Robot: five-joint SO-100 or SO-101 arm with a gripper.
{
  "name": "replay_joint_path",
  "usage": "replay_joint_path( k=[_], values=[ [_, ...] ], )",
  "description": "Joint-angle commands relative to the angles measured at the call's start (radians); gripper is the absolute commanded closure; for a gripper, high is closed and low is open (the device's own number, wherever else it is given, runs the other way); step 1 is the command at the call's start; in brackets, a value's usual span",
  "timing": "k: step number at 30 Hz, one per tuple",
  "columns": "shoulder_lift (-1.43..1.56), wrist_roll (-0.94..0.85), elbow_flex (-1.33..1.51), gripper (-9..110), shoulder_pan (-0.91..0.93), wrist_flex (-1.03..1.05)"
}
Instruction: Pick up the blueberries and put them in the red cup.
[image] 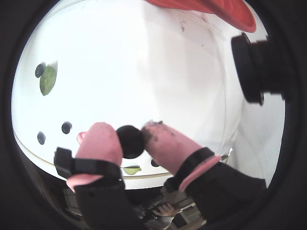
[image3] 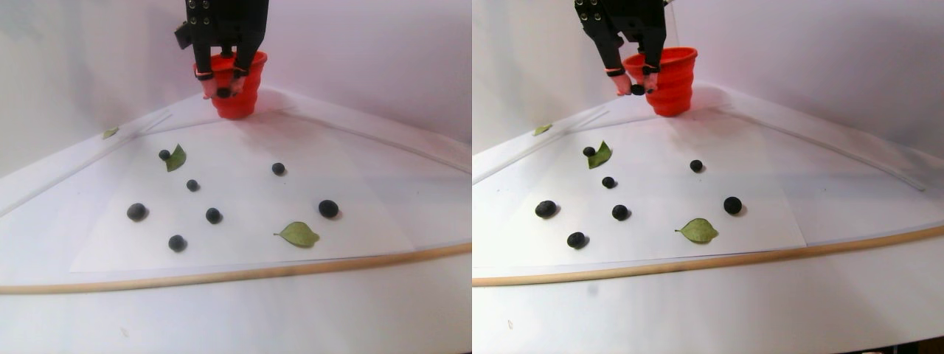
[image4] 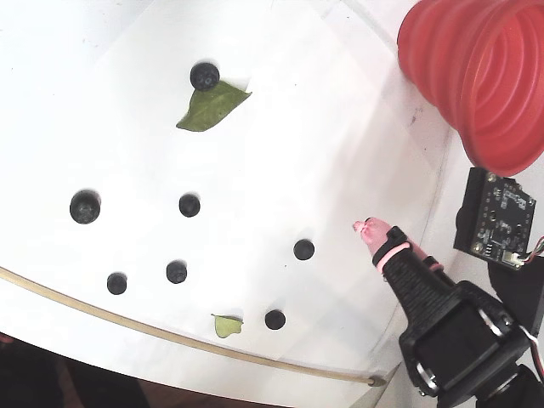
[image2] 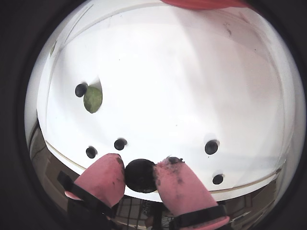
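Meanwhile the work is sitting at an early-to-middle stage, judging by how much fruit is lying loose. Going left to right in the left half of the stereo pair view, seven blueberries are resting on the white sheet of the desk (image3: 243, 302): a larger one at the near left (image3: 136, 212), one touching a green leaf farther back (image3: 164, 155), one near the front (image3: 177, 242), two in the middle (image3: 192, 185) (image3: 213, 215), and then, past a gap, one far right of centre (image3: 278, 168) and a bigger one at the right (image3: 328, 208), just beyond a second leaf (image3: 299, 234). All of these are waiting to be collected. One further berry is being carried: in both wrist views the pink fingers (image: 103, 141) are clamped on a dark blueberry (image: 130, 141), pressing it from both sides, and it is hanging clear of the sheet. The stereo pair view is showing the gripper (image3: 223, 92) raised at the far end, in front of the red cup (image3: 237, 99) and about level with the cup's wall, so by my reading it is not yet over the rim. The cup is standing upright at the far edge of the sheet. Whether any berries are lying inside it already, I cannot tell; its interior is not showing clearly in any view. Remaining work, as I judge it: lifting this berry over the rim, releasing it, then fetching the seven others.
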Motion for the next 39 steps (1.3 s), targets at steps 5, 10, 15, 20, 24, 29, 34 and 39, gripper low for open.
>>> replay_joint_path(
  k=[5, 10, 15, 20, 24, 29, 34, 39],
  values=[
    [0.066, 0.006, -0.133, 89, -0.008, 0.011],
    [0.055, 0.012, -0.186, 89, -0.008, 0.031],
    [0.055, 0.015, -0.238, 89, -0.009, 0.066],
    [0.051, 0.023, -0.287, 89, -0.009, 0.084],
    [0.032, 0.028, -0.330, 89, -0.006, 0.094],
    [-0.002, 0.032, -0.374, 89, 0.005, 0.064],
    [-0.025, 0.032, -0.380, 88, 0.012, 0.009],
    [-0.075, 0.035, -0.400, 88, 0.023, -0.041]
  ],
)
